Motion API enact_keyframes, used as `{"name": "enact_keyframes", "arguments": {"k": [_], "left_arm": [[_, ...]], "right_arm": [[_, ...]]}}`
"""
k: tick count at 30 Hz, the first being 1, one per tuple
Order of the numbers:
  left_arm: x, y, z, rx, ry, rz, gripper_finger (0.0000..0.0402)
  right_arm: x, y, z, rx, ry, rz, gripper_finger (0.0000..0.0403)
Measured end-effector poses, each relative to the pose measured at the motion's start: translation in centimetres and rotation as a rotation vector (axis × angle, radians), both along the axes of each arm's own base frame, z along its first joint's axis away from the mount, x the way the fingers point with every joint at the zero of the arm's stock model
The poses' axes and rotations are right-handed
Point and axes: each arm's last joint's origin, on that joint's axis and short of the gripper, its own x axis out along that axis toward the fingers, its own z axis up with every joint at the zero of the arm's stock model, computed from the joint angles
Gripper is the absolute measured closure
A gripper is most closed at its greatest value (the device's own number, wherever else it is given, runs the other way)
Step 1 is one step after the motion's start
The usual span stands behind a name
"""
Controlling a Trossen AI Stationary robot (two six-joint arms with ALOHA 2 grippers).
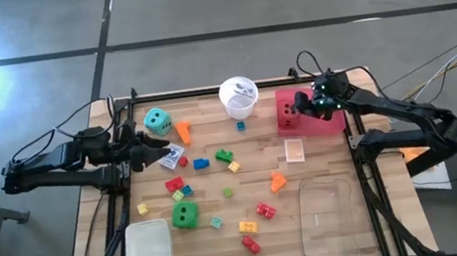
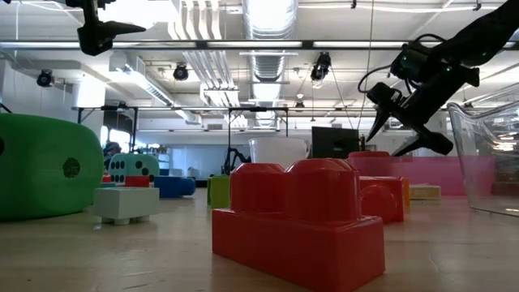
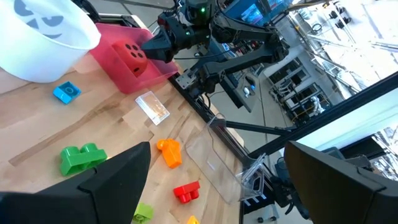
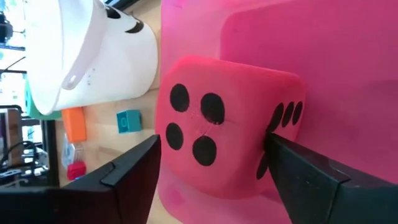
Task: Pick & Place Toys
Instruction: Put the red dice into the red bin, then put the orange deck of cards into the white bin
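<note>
got my right pincer point(image 4: 211, 171) spread apart around the red die point(image 4: 227, 124), since it belongs in the pink tray point(image 4: 348, 50) underneath

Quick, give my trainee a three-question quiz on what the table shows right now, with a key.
1. True or false: the red die lies in the pink tray.
2. Which claw is at the red die: A left, B right?
3. Fill in: the green die lies next to the ___ tray.

Key: 1 true. 2 B: the right claw is open around it; the left claw is open by the teal die. 3 white.
</note>
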Motion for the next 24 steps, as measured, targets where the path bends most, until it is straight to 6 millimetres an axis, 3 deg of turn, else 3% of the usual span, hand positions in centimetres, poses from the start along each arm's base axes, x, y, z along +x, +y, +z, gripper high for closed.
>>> {"name": "enact_keyframes", "arguments": {"k": [15, 24], "left_arm": [[0.0, 0.0, 0.0, 0.002, 0.000, 0.000, 0.0028], [0.0, 0.0, 0.0, 0.003, 0.001, 0.000, 0.0028]], "right_arm": [[-1.5, 2.0, 1.6, -0.032, 0.033, -0.021, 0.0125], [-0.8, 4.1, 7.6, -0.039, 0.232, 0.088, 0.0125]]}}
